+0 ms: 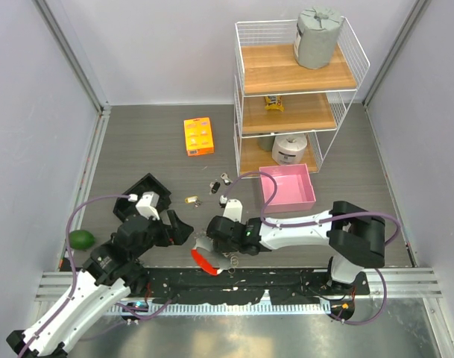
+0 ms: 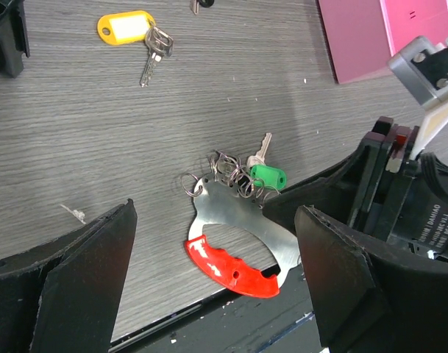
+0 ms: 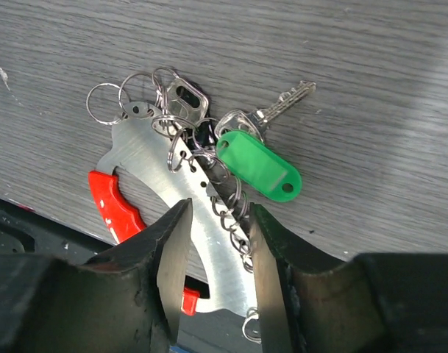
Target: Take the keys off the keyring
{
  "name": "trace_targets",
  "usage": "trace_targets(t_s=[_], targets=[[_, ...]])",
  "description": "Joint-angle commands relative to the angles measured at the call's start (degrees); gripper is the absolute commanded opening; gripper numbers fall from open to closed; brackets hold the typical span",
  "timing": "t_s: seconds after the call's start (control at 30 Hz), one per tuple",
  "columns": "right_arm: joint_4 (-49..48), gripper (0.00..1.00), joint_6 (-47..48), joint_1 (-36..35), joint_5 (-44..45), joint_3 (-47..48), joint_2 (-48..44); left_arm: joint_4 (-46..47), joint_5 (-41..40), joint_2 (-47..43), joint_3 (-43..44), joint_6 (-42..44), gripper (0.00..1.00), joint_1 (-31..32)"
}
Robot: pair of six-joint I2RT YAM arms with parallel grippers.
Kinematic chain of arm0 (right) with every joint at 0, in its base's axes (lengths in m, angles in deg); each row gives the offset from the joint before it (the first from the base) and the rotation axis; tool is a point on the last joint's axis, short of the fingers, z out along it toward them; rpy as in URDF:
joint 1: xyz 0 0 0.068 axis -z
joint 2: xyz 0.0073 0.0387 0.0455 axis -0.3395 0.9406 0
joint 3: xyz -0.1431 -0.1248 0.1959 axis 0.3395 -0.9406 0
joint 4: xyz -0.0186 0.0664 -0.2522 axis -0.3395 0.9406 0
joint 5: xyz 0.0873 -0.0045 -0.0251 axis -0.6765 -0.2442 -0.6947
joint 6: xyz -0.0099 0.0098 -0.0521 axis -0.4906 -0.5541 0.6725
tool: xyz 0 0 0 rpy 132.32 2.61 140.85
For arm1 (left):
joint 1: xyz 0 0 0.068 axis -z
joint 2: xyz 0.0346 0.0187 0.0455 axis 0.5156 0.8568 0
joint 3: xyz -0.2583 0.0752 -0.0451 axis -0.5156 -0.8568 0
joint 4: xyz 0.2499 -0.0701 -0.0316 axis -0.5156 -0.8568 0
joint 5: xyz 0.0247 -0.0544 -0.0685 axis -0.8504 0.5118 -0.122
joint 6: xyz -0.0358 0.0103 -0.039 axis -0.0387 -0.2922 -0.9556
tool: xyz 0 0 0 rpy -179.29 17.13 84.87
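Observation:
The keyring lies flat at the table's near edge: a silvery crescent plate (image 3: 146, 158) with a red fob (image 2: 231, 268), also showing in the top view (image 1: 204, 261). Several small rings and a key with a green tag (image 3: 257, 165) hang on it. My right gripper (image 3: 212, 220) sits low over the plate, its jaws narrowly apart with a row of small rings between them. My left gripper (image 2: 216, 294) is wide open and empty, just left of the keyring and above it. A loose key with a yellow tag (image 2: 128, 28) lies farther out, and other loose keys (image 1: 219, 180) lie beyond it.
A pink tray (image 1: 288, 170) stands right of the loose keys, in front of a white wire shelf (image 1: 294, 97). An orange box (image 1: 198, 136) lies at mid-back. A black holder (image 1: 144, 198) and a green lime (image 1: 81, 239) are on the left. A black rail (image 1: 234, 280) borders the near edge.

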Motion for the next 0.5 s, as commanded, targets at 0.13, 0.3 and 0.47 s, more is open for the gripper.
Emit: trace_targets(t_s=[0.13, 0.3, 0.47], targets=[[-4.2, 0.21, -4.4, 0.3, -0.3, 0.3, 2.5, -0.2, -1.2, -2.0, 0.4, -0.1, 0.96, 0.1], [-3.5, 0.05, -1.2, 0.2, 3.1, -0.7, -2.3, 0.7, -1.3, -1.1, 0.4, 0.2, 0.95, 0.2], [-4.0, 0.05, 14.9, 0.2, 5.9, 1.7, -8.2, 4.3, -1.5, 0.8, 0.5, 1.2, 0.96, 0.1]])
